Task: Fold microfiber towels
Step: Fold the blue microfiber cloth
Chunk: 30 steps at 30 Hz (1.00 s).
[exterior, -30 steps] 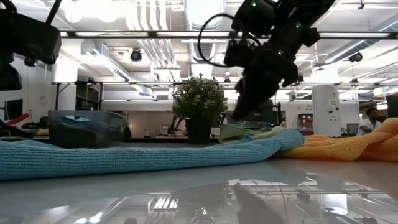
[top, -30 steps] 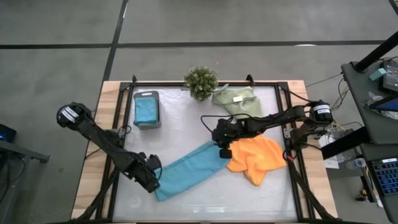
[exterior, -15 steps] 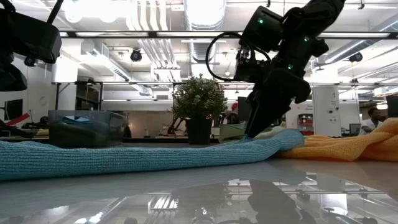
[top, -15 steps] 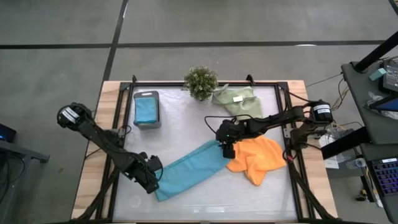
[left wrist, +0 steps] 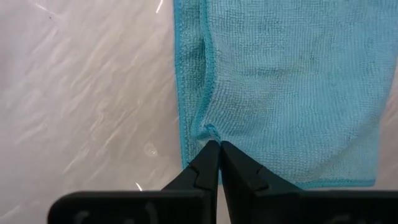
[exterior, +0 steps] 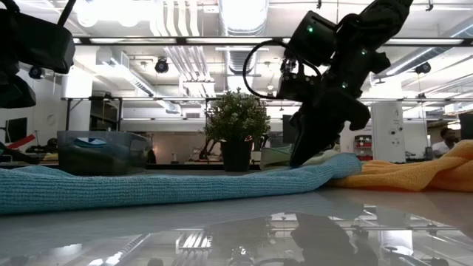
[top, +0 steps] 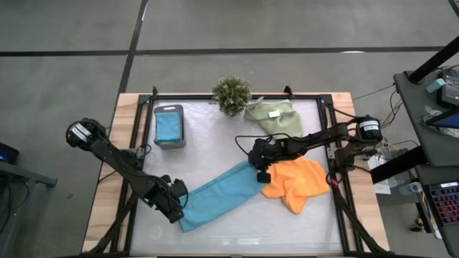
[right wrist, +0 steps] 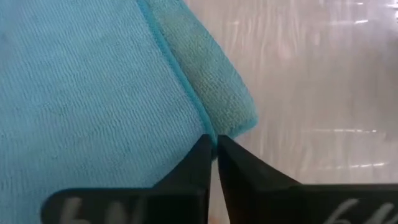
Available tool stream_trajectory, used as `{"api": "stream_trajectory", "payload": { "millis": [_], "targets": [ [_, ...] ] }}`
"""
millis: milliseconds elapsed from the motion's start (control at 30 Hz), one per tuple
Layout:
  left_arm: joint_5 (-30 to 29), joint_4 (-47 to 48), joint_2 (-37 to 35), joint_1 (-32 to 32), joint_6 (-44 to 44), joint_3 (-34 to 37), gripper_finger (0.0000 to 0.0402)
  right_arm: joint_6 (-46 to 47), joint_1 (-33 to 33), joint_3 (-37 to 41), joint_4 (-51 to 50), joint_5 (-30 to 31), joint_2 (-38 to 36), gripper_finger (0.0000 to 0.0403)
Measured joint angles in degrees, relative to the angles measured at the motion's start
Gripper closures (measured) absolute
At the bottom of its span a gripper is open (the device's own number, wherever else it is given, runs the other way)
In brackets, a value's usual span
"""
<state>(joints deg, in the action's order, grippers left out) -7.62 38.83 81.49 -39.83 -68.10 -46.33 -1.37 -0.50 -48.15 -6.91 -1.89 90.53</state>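
High view. Bench point(top: 215, 143) carrying: teal-blue towel point(top: 219, 195) stretched diagonally from near the front-left corner toward the centre; orange towel point(top: 294, 183) bunched toward the right edge, touching the teal one's far end; sage-green towel point(top: 274, 117) with white tag near the back edge; plant point(top: 232, 93) at the back edge; grey tray point(top: 169, 125) toward the back-left corner, another teal cloth inside. Left gripper point(top: 176, 203) at the towel's front-left end; right gripper point(top: 259, 170) at its opposite end, just beside the orange towel.

Low view. Teal-blue towel lying low across the bench, rising slightly under the right gripper point(exterior: 303, 157); orange towel heaped at the right; plant and tray behind.

Left wrist view. Left gripper point(left wrist: 215, 146) with fingers pressed together, pinching the towel's hemmed edge point(left wrist: 208, 127); only a small pucker of cloth caught between the tips.

Right wrist view. Right gripper point(right wrist: 213, 142) likewise pinched shut on the towel's edge near a folded-over corner point(right wrist: 221, 99).

Risks, as judged: shallow bite at both ends, so cloth liable to slip free on lifting; uneven pull likely to skew the fold; orange towel close enough to be dragged along with the right end.
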Motion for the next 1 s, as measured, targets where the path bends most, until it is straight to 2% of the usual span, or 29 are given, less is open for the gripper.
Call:
{"api": "stream_trajectory", "payload": {
  "millis": [367, 500, 733, 933, 1000],
  "targets": [
    [1.15, 1.4, -0.65, -1.12, 1.01, -1.05, 0.0401, -2.11, 0.11, -0.17, -0.45, 0.82, -4.24, 0.0394],
    [1.56, 2.96, -0.66, -1.35, 0.58, -1.03, 0.0402, -2.43, 0.11, -0.17, -0.45, 4.29, -4.96, 0.0394],
    [2.03, 7.12, -0.68, -2.03, -2.07, -0.99, 0.0402, -3.88, 0.09, -0.19, 2.95, 7.06, -4.55, 0.0394],
    [1.87, 6.62, -0.49, -2.23, -2.1, -0.92, 0.0402, -5.3, 0.09, -0.21, 6.66, 7.24, -1.94, 0.0394],
    [1.74, 6.57, -0.12, -2.23, -2.17, -0.84, 0.0402, -5.95, 0.09, -0.21, 6.71, 8.95, -1.07, 0.0394]
  ]
}}
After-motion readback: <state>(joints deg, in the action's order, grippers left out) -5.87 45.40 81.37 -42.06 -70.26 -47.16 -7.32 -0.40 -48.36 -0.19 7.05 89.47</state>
